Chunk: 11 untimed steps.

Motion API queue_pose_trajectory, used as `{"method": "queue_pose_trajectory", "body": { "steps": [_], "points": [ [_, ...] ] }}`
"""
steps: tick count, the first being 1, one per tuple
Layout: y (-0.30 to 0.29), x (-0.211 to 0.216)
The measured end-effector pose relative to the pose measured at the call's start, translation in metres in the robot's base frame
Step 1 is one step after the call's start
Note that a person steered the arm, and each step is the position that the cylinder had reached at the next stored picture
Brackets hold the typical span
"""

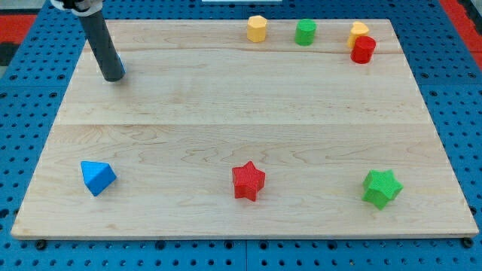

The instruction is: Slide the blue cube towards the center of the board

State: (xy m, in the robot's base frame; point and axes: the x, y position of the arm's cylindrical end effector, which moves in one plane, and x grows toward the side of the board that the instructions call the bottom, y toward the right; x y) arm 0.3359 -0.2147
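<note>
Contact: my tip touched the blue cube, judged light, rigid, free-sliding on the bench; push its left face. No fingers fitted.

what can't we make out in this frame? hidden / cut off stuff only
- Blue cube: camera view, only a sliver shows at the right of my tip; the rod hides the rest, so shape and contact are unclear.
- Yellow block at the view's top right: the red block covers its lower part; shape unclear.
- Arm above the rod: cut off by the view's top edge.
</note>
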Motion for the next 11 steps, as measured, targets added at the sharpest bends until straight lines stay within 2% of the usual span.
{"method": "queue_pose_trajectory", "body": {
  "steps": [1,2,6,8,9,11],
  "points": [
    [0.000,0.010],
    [-0.027,0.026],
    [-0.052,-0.034],
    [-0.029,-0.047],
    [0.010,-0.047],
    [0.054,-0.047]
  ]
}}
